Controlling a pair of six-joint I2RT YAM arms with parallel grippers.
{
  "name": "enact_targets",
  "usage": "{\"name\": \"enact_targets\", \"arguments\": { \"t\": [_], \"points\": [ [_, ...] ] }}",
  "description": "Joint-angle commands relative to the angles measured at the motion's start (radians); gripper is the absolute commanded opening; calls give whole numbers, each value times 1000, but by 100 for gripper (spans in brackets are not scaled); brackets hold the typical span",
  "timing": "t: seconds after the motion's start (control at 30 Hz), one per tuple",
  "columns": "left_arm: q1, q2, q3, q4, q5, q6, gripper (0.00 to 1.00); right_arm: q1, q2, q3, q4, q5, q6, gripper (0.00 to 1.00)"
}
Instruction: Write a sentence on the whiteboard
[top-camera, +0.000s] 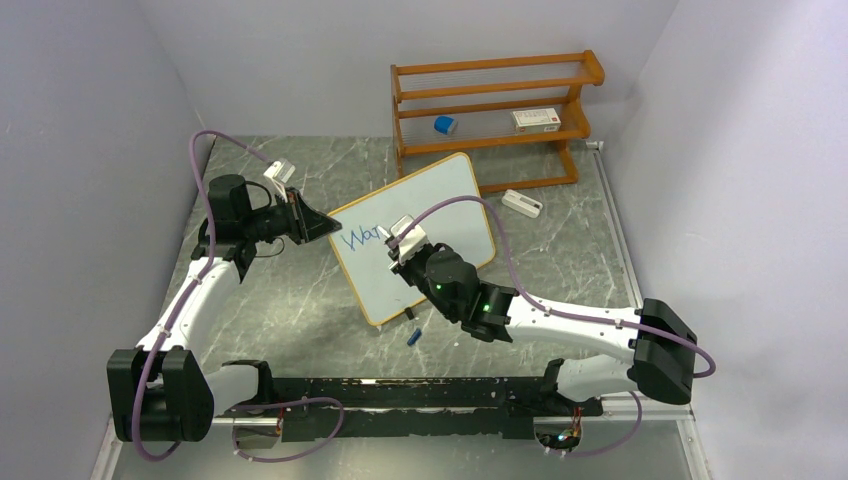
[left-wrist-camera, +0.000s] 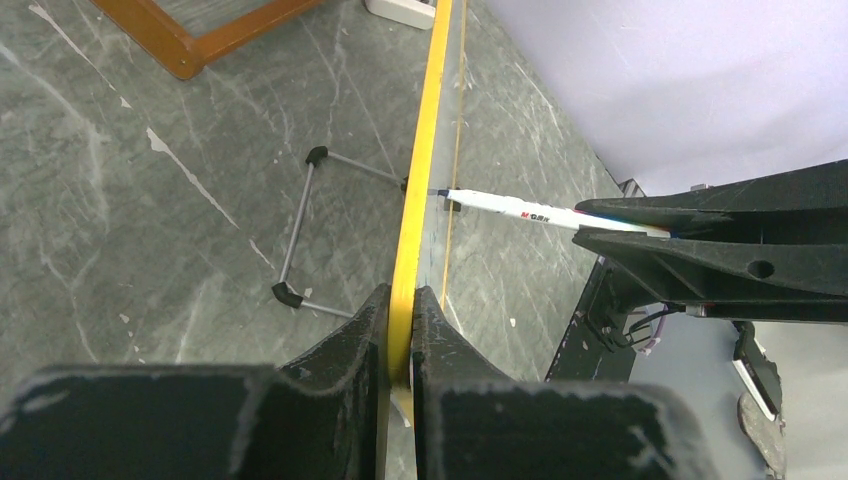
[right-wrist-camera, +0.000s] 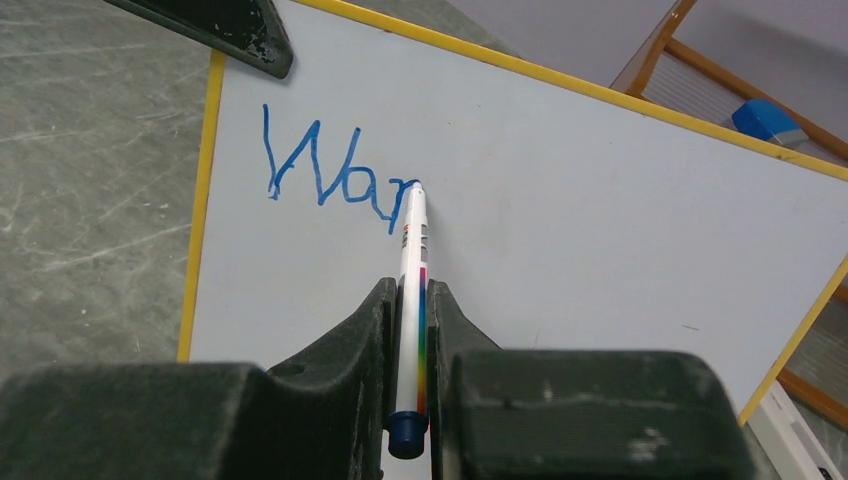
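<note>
The whiteboard (top-camera: 445, 205) stands tilted at the table's middle, with a yellow-orange frame. Blue handwriting (top-camera: 360, 238) on its upper left reads "War" (right-wrist-camera: 330, 180). My left gripper (top-camera: 322, 228) is shut on the board's left frame edge (left-wrist-camera: 415, 200); in the left wrist view (left-wrist-camera: 400, 297) its jaws pinch the frame. My right gripper (top-camera: 397, 243) is shut on a white marker (right-wrist-camera: 412, 270) with a rainbow stripe. The marker's tip touches the board just after the "r". The marker also shows in the left wrist view (left-wrist-camera: 520, 211).
An orange wooden shelf rack (top-camera: 490, 75) stands at the back, holding a blue item (top-camera: 444, 125) and a white box (top-camera: 536, 120). A white box (top-camera: 521, 203) lies right of the board. A blue cap (top-camera: 412, 337) lies in front. The board's wire foot (left-wrist-camera: 300, 230) rests on the table behind it.
</note>
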Motion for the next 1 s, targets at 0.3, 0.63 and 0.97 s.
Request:
{"name": "enact_targets", "arguments": {
  "t": [0.3,0.63,0.97],
  "points": [
    [13,9,1,-51,-53,51,5,-3,-76,-14,-53,-20,17,0],
    [13,9,1,-51,-54,53,5,-13,-55,-11,-40,2,22,0],
    [13,12,1,-52,-50,54,5,-20,-36,-3,-10,-15,21,0]
  ]
}}
